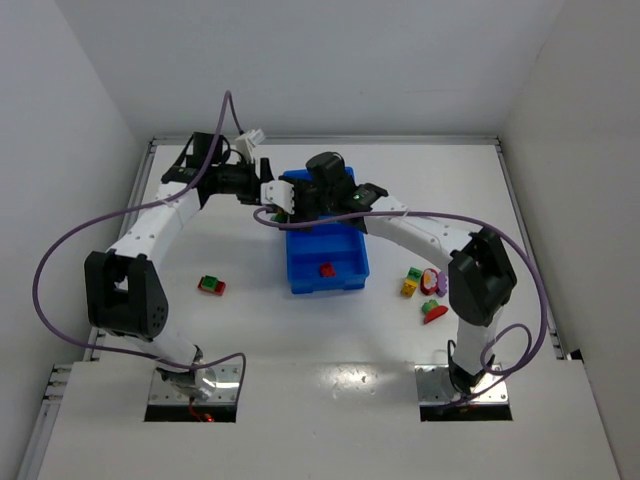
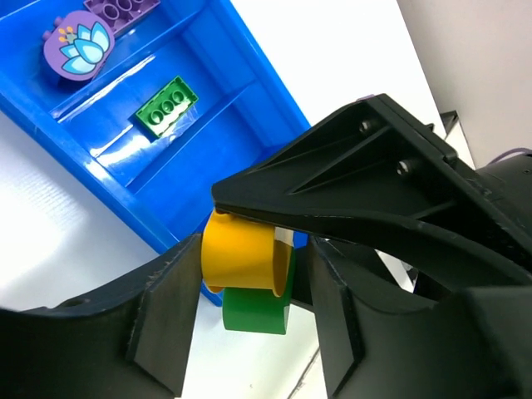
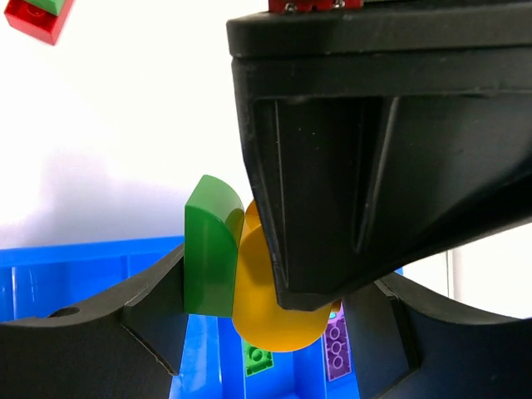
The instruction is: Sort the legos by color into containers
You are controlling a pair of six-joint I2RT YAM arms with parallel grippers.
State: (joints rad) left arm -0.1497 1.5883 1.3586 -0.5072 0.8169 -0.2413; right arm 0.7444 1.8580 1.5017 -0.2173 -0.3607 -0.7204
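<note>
A yellow round lego [image 2: 241, 258] joined to a green rounded lego [image 2: 253, 312] hangs over the left edge of the blue tray [image 1: 345, 255]. My right gripper [image 3: 266, 332] is shut on this pair, with the green part [image 3: 209, 249] against one finger. My left gripper [image 2: 253, 332] stands around the same pair. One of its pads touches the yellow part, and a gap shows at the other pad. In the tray lie a green brick [image 2: 169, 105], a purple flower piece [image 2: 79, 47], a purple plate [image 2: 125, 10] and a red piece [image 1: 327, 269].
A red and green lego [image 1: 211, 285] lies on the table left of the tray. Right of the tray, beside the right arm, sit several loose pieces: yellow [image 1: 410, 288], green [image 1: 429, 306] and red [image 1: 436, 316]. White walls enclose the table.
</note>
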